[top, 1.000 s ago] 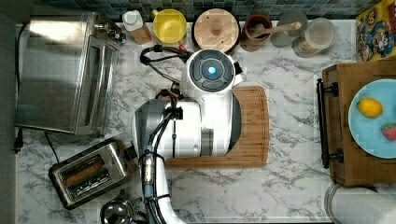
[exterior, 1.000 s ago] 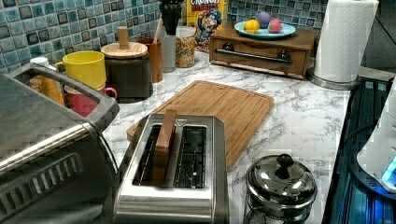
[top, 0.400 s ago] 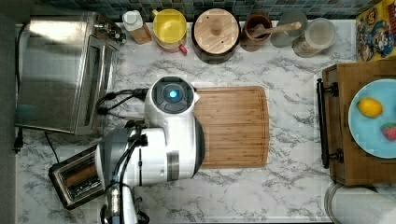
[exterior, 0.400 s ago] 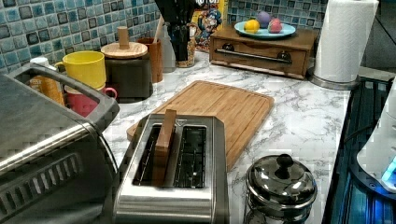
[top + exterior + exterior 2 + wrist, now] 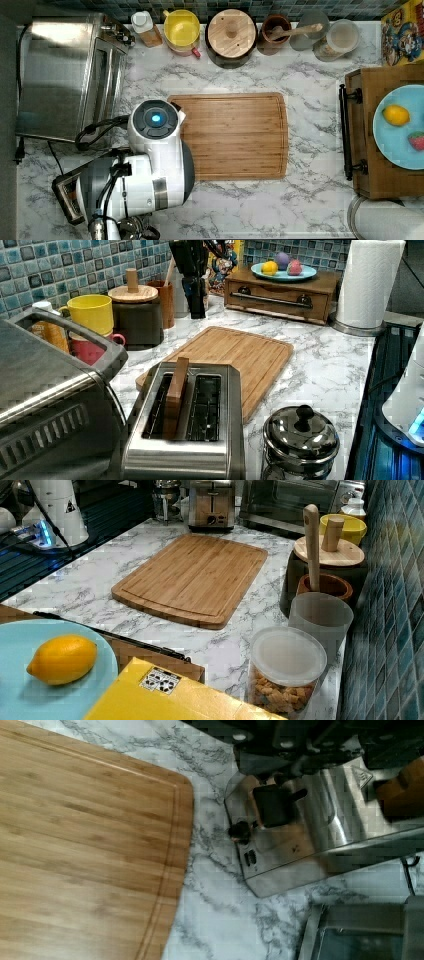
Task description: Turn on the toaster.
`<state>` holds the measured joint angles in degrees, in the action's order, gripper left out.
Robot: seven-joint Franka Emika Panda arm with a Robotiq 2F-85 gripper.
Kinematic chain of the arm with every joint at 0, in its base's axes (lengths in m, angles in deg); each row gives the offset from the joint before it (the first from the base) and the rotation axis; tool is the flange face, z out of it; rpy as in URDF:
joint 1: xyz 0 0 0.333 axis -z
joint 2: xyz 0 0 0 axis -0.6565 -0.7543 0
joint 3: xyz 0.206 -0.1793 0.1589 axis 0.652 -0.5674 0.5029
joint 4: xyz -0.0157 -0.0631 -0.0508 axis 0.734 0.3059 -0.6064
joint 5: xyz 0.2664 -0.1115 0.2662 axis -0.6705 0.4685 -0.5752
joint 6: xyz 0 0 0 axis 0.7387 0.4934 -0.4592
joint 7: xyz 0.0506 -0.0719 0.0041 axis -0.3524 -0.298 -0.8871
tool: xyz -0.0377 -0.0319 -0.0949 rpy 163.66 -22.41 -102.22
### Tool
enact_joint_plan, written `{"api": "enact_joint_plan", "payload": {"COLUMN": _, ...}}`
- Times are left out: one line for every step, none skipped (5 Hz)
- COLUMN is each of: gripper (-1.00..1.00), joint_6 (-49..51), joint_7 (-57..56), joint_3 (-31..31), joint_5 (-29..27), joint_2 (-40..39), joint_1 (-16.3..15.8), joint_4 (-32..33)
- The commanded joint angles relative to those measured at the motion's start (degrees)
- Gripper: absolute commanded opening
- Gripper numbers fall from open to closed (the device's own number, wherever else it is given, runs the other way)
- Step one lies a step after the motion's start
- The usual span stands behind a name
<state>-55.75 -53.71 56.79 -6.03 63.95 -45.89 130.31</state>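
Where the toaster is sitting: the toaster (image 5: 185, 440) is standing on the bench (image 5: 300, 210), between the big toaster oven (image 5: 65, 75) and a small shiny pot (image 5: 300, 440), just off a corner of the cutting board (image 5: 235, 135).
How it is lying: its long side is pointing at the board. In the left view the slots are running away from us toward the wood.
What is sticking out: a brown wooden slice (image 5: 175, 395) is standing in one slot.
Which end counts: the black lever (image 5: 272, 805) is sitting on the short end that is facing the board, with a small knob (image 5: 240, 831) just beside it.
Where the end effector is hanging: the end effector (image 5: 195, 305) is hanging high in the air, past the far end of the toaster in the left view, on the lever side. The white arm (image 5: 150, 165) is covering most of the toaster in the top view.
Which way to go, I am guessing: down onto the lever. The lever is lying below it, not touching it.
How the end effector is set: it is almost pressed together. It is holding nothing that I can see.
What could go wrong, I am guessing: it could be bumping the wooden slice or sliding off the lever.
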Motion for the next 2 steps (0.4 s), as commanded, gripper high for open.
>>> {"api": "enact_joint_plan", "payload": {"gripper": -1.00, "joint_6": -6.0, "joint_7": -3.5, "joint_3": 4.0, "joint_5": -0.7, "joint_2": 2.2, "joint_1": -2.7, "joint_4": 3.7}}
{"api": "enact_joint_plan", "payload": {"gripper": -1.00, "joint_6": -8.9, "joint_7": -1.9, "joint_3": 4.4, "joint_5": 1.0, "joint_2": 1.2, "joint_1": -3.3, "joint_4": 4.2}}
